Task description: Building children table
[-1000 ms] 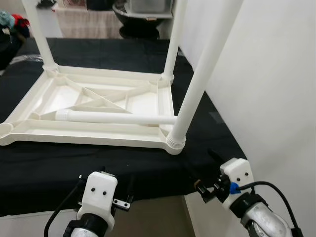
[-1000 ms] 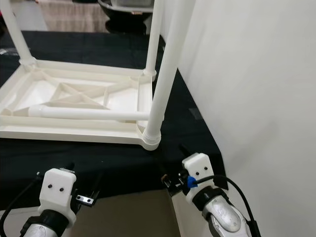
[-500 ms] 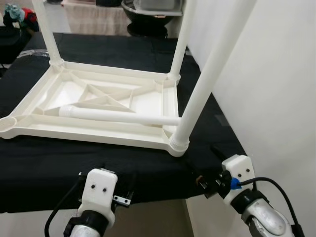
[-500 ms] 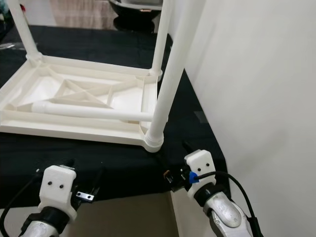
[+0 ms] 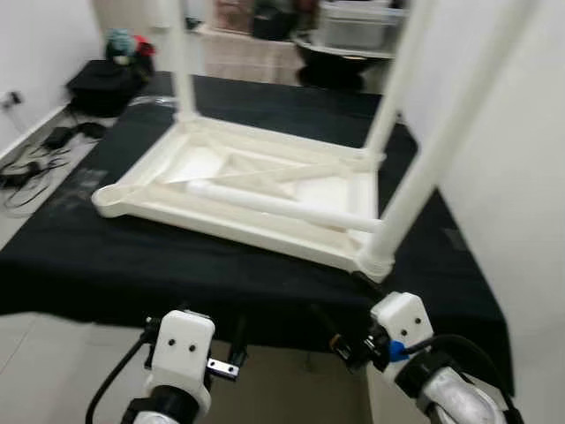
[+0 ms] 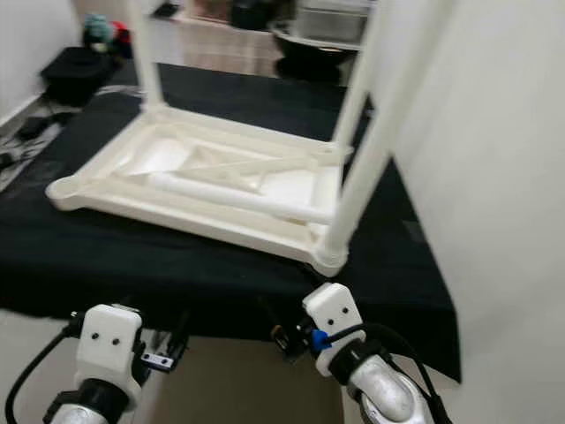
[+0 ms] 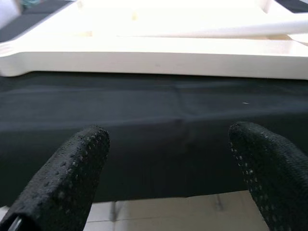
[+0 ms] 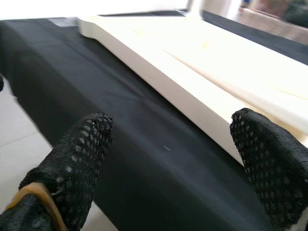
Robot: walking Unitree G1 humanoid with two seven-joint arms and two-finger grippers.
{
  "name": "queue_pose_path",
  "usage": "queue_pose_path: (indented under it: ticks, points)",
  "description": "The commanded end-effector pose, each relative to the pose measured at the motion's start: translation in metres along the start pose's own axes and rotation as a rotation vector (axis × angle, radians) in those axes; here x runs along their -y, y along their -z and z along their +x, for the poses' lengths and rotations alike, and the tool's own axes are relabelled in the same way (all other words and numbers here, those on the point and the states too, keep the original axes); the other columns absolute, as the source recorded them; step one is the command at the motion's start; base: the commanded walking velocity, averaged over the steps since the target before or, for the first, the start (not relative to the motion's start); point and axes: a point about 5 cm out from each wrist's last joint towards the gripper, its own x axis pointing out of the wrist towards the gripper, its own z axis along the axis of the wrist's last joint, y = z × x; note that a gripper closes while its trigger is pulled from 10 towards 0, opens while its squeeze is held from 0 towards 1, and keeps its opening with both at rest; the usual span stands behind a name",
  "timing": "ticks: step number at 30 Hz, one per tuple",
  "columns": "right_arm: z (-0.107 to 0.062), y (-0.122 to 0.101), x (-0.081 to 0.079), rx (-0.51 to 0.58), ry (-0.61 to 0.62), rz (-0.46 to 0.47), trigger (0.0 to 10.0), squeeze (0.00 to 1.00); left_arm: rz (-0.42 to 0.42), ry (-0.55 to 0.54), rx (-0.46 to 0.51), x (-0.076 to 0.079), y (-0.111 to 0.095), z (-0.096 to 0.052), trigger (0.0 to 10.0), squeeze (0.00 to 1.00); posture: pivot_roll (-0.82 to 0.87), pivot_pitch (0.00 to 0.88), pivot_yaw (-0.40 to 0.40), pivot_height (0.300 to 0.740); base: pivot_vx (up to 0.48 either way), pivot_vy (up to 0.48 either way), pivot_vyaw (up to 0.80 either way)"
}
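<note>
A white plastic children's table lies upside down on a black-covered surface. Three white legs stand upright in its corners: far left, far right and near right. A loose white leg lies across the ribbed underside. The near-left corner shows a round socket. My left gripper hangs open just off the surface's front edge, facing the table's near rim. My right gripper is open too, low at the front right, with nothing between its fingers.
A white wall runs close along the right side of the surface. Cables lie on the floor at the left, beside a black box with items on top. Bins and baskets stand at the back.
The camera has swung, so the table now sits further right in view and the floor at the left shows. Table parts keep their places; both grippers have shifted a little.
</note>
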Motion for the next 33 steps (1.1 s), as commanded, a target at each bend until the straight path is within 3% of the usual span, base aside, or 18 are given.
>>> queue_pose_path:
  ticks: [1,5,12,24,33]
  points:
    - [-0.001,0.002,0.002,-0.01,0.008,0.017,10.0,0.0,-0.005,-0.008,-0.019,0.0,0.003,0.001,10.0,0.0,0.03,0.145,-0.112,0.74,0.0,0.0,0.43]
    - [0.009,-0.011,0.01,0.057,0.05,0.047,10.0,0.0,0.0,-0.03,0.028,-0.003,-0.004,0.004,10.0,0.0,0.03,0.145,-0.111,0.74,0.127,0.0,0.0]
    - [0.016,-0.016,0.009,0.088,0.03,0.042,10.0,0.0,0.01,-0.034,0.048,-0.003,-0.009,0.007,10.0,0.0,0.04,0.141,-0.112,0.74,0.274,0.0,0.0]
    - [0.016,-0.013,0.006,0.078,0.013,0.029,10.0,0.0,0.013,-0.031,0.054,-0.004,-0.01,0.009,10.0,0.0,0.04,0.134,-0.104,0.74,0.275,0.0,0.0]
    - [0.016,-0.014,0.005,0.089,0.0,0.031,10.0,0.0,-0.016,-0.035,0.053,-0.003,-0.012,0.009,10.0,0.0,0.04,0.125,-0.102,0.74,0.0,0.0,0.0]
